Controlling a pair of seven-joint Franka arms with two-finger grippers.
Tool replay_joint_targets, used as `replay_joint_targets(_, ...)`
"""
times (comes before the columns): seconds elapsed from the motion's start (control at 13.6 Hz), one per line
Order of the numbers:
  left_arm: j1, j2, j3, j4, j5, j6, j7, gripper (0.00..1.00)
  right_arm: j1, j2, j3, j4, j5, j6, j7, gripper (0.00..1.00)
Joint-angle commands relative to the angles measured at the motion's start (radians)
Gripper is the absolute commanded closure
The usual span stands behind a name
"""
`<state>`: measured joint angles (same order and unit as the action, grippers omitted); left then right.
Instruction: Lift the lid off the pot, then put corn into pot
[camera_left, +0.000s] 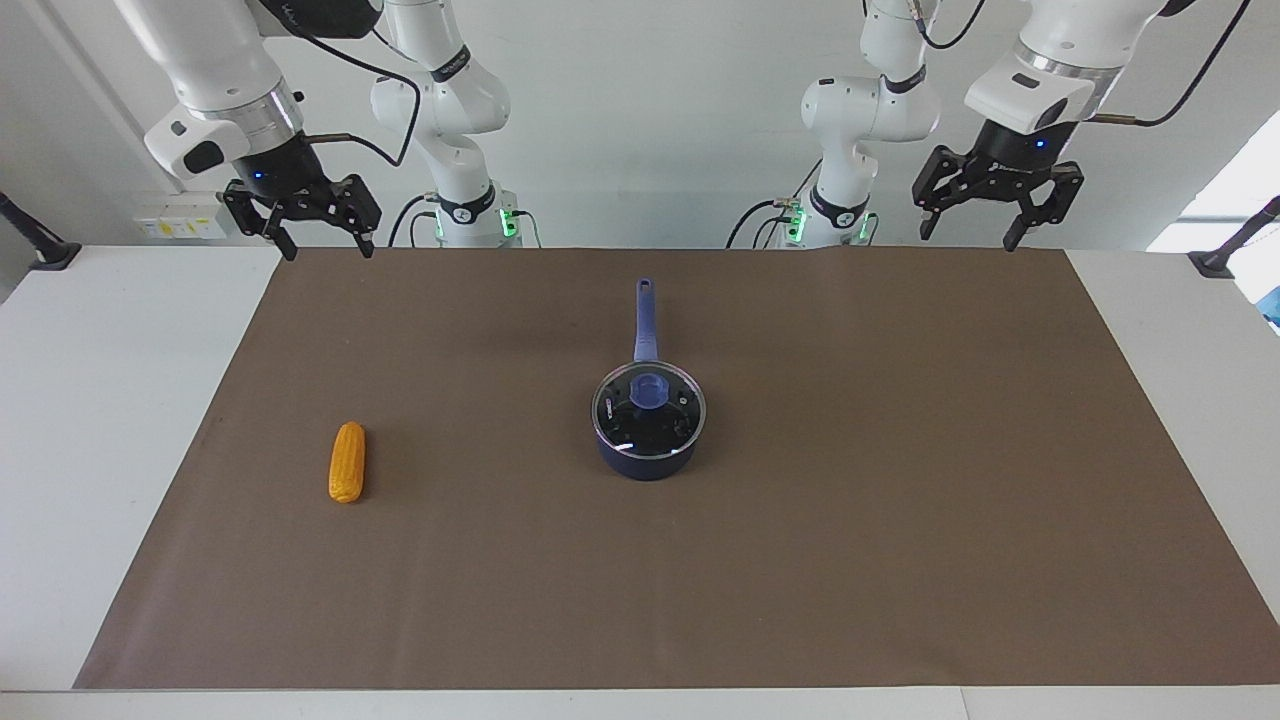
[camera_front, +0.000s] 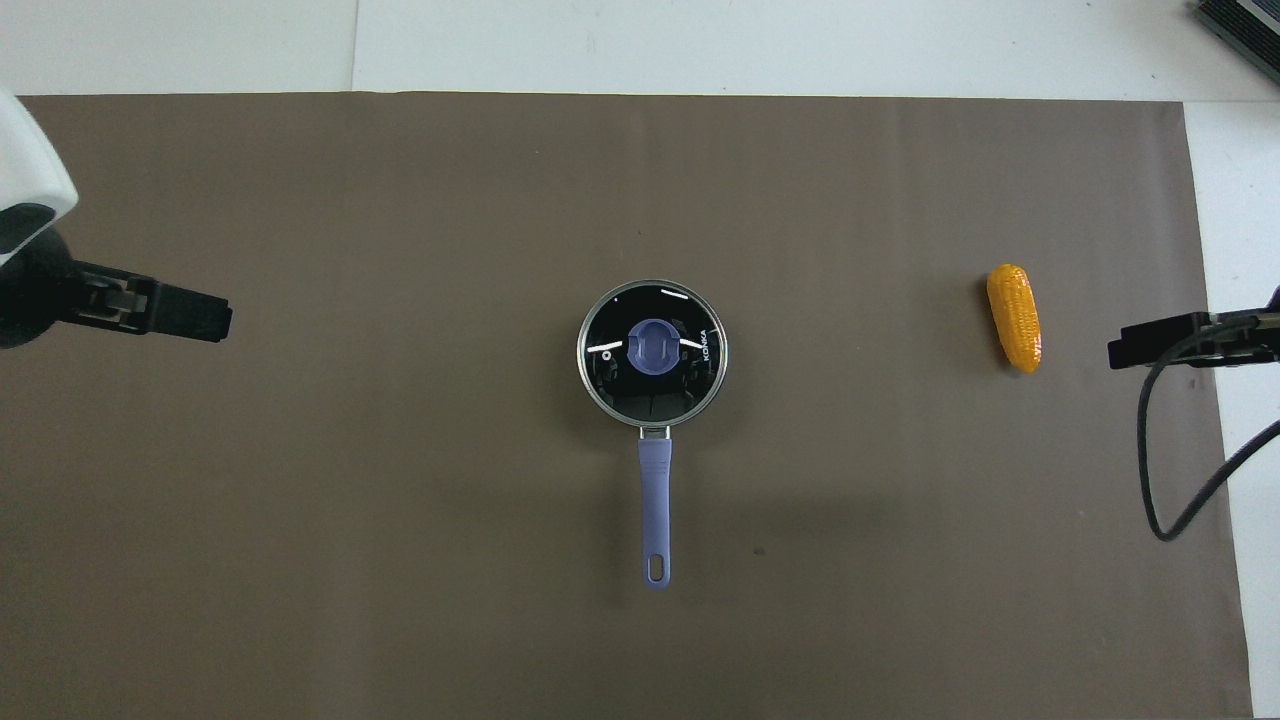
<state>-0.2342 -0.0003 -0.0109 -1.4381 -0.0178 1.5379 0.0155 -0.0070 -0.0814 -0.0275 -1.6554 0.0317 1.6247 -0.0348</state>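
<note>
Your pot sits mid-mat with its handle pointing toward the robots and the lid seated on its rim, so nothing can go in until that blue knob is lifted. The corn lies flat on the mat well apart from the pot, toward the right arm's end, handy for that arm. Your left gripper and right gripper are both moving, raised over the mat's left and right ends, fingers spread and empty.
</note>
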Motion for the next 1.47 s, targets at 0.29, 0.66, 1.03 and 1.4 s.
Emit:
replay_joint_targets(0.29, -0.180, 0.074, 0.016, -0.080, -0.007, 0.168, -0.169, 0.00, -0.074, 0.089, 0.008, -0.164, -0.019, 0.297, -0.034, 0.00)
replay_joint_targets(0.66, -0.283, 0.164, 0.016, -0.090, 0.004, 0.280, -0.298, 0.00, -0.105, 0.296, 0.008, -0.178, -0.018, 0.545, -0.137, 0.00)
replay_joint_targets(1.03, -0.398, 0.279, 0.016, -0.079, 0.074, 0.392, -0.485, 0.00, -0.117, 0.474, 0.008, -0.181, -0.015, 0.756, -0.135, 0.00)
replay_joint_targets(1.4, -0.468, 0.364, 0.016, -0.064, 0.110, 0.425, -0.623, 0.00, -0.110, 0.531, 0.008, -0.181, -0.015, 0.840, -0.116, 0.00)
